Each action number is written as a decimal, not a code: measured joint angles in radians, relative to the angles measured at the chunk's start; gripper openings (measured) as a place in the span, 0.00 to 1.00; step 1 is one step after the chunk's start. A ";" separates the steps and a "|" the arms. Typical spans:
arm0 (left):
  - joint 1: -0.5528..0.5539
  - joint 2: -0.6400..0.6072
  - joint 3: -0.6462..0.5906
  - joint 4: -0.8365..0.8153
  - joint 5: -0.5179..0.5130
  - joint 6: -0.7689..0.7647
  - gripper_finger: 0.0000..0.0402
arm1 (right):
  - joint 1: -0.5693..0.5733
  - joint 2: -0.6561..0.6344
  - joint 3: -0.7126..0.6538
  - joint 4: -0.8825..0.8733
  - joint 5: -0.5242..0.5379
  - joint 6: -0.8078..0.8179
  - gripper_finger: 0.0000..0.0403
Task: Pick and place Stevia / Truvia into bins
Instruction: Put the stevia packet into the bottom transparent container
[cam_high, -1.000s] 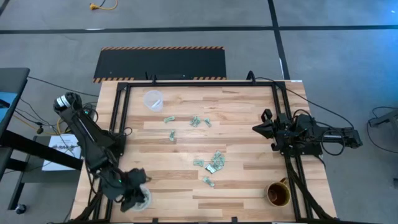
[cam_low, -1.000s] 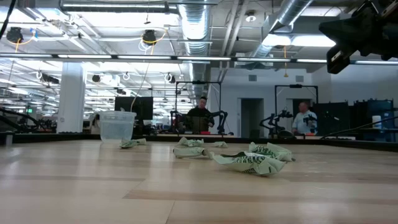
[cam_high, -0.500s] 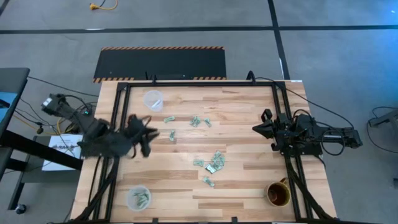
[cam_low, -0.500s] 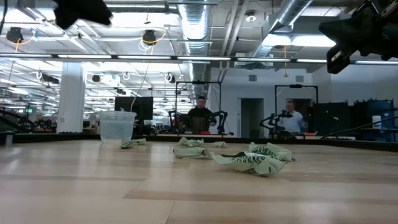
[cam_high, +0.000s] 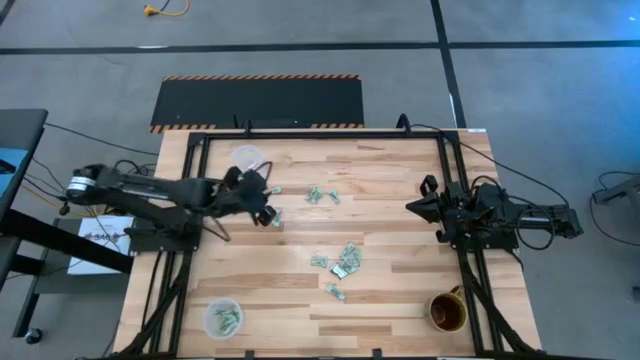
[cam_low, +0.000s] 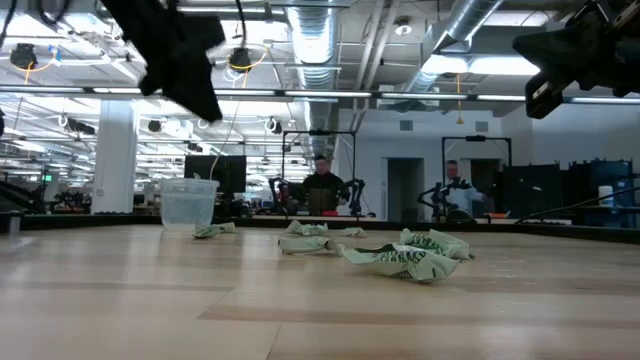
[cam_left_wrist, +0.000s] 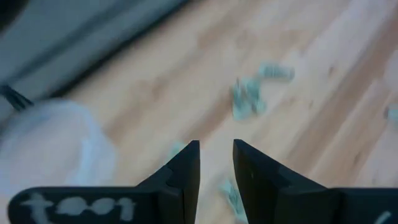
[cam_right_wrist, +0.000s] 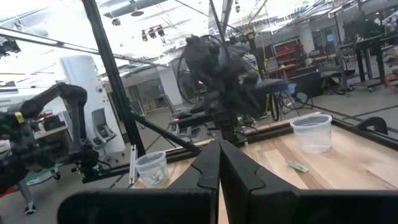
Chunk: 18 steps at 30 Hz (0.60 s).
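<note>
Pale green Stevia / Truvia packets lie crumpled and loose on the wooden table: one group (cam_high: 321, 195) toward the far side, another (cam_high: 343, 260) in the middle, both also in the low view (cam_low: 402, 258). One clear bin (cam_high: 246, 158) stands at the far left. The other bin (cam_high: 223, 318), at the near left, has packets in it. My left gripper (cam_high: 266, 208) hovers open above the table beside the far bin (cam_left_wrist: 50, 146), over packets (cam_left_wrist: 247, 101), nothing between its fingers. My right gripper (cam_right_wrist: 219, 163) waits shut at the right side, off the table.
A brown mug (cam_high: 447, 312) stands at the near right corner. Black frame rails (cam_high: 190, 190) run along the table's left, right and far edges. Bare wood lies between the packet groups and the right arm (cam_high: 490, 215). People stand in the room beyond the table.
My left gripper has swung from above the near-left bin toward the table's far edge and then to the right, turning as it went. It now hangs above the packets beside the far bin. The gap between its fingers has not changed.
</note>
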 joint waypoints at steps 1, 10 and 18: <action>0.016 0.031 0.000 0.000 0.045 -0.002 0.21 | 0.000 0.000 0.000 0.000 0.000 0.000 0.00; 0.094 0.268 0.000 0.059 0.223 0.023 0.21 | 0.000 0.000 0.000 0.000 0.000 0.000 0.00; 0.150 0.382 0.000 0.060 0.345 0.037 0.21 | 0.000 0.000 0.000 0.000 0.000 0.000 0.00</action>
